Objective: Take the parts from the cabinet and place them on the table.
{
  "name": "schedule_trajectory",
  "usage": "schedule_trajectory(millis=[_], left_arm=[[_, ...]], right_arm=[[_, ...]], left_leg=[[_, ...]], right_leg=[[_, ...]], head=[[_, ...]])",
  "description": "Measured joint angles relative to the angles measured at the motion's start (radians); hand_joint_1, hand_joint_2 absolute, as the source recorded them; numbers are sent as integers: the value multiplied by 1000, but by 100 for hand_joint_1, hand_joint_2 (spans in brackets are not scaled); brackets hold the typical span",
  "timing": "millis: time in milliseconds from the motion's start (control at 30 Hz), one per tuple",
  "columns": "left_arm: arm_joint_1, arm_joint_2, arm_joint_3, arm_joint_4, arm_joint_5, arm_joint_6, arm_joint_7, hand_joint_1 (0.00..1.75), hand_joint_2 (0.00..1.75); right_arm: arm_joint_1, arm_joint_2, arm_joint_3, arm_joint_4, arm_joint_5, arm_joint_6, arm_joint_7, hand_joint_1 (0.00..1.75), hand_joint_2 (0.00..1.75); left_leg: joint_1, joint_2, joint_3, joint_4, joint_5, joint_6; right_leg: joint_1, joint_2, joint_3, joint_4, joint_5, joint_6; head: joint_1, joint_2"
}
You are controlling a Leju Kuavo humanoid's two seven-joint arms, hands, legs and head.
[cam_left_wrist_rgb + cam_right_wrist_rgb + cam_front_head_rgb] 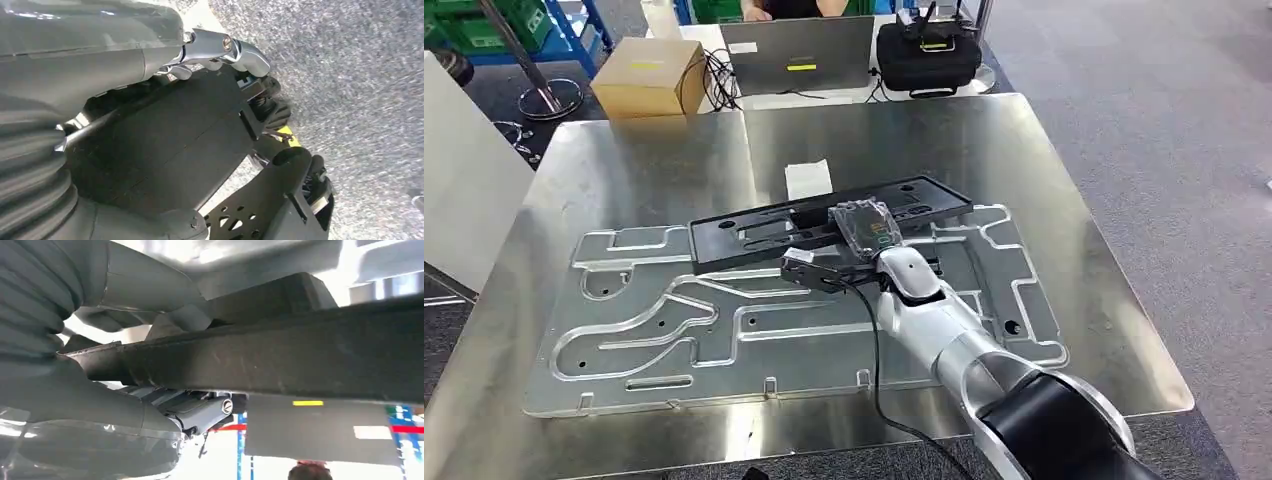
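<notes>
Head view. I am seeing the right robot hand [864, 235] reaching in over the steel worktop [1044, 170], its fingers clamping the middle of the long black part [754, 228]. The part is lying slantwise across the far edge of a silver grooved plate [674, 330], which is resting flat on the worktop. Whether the part is touching the plate or is hanging just above it, I cannot tell. A black cable [876, 370] is running along the right arm toward the wrist. A small white paper [808, 179] is lying just beyond the part. Past the worktop's far edge, a cardboard box [646, 78], a grey laptop [799, 55] and a black case [927, 55] are sitting, with a person [789, 8] behind the laptop.

Left wrist view. I am looking past the left robot hand [220, 50] at speckled grey floor [360, 90]. Its ribbed cover is filling the near side, and the silver fingers are curling in with nothing in them.

Right wrist view. I am seeing the black part [280, 357] crossing the picture as a thick dark bar, with the grey thumb [145, 287] of the right robot hand pressing on one side and darker fingers [200, 410] closing on the other. The laptop [320, 427] is showing beyond it, blurred.
</notes>
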Motion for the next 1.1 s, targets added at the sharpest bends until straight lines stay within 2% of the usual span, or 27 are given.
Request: schedule_trajectory(millis=[400,767,967,1100], left_arm=[[-6,-3,-11,0,-5,-7,11,0,175],[-6,-5,-11,0,3,-8,2,0,175],[-10,-5,-8,0,17,-6,8,0,175],[-10,-5,-8,0,17,-4,8,0,175]], right_arm=[[-34,78,22,14,6,71,38,175,175],[-21,100,101,20,-76,106,51,175,175],[-17,103,202,18,-169,112,69,175,175],[-17,103,235,19,-180,111,70,175,175]], left_leg=[[0,-1,0,0,0,0],[0,0,0,0,0,0],[0,0,0,0,0,0],[0,0,0,0,0,0]], right_leg=[[0,0,0,0,0,0],[0,0,0,0,0,0],[0,0,0,0,0,0],[0,0,0,0,0,0]], head=[[0,0],[0,0],[0,0],[0,0]])
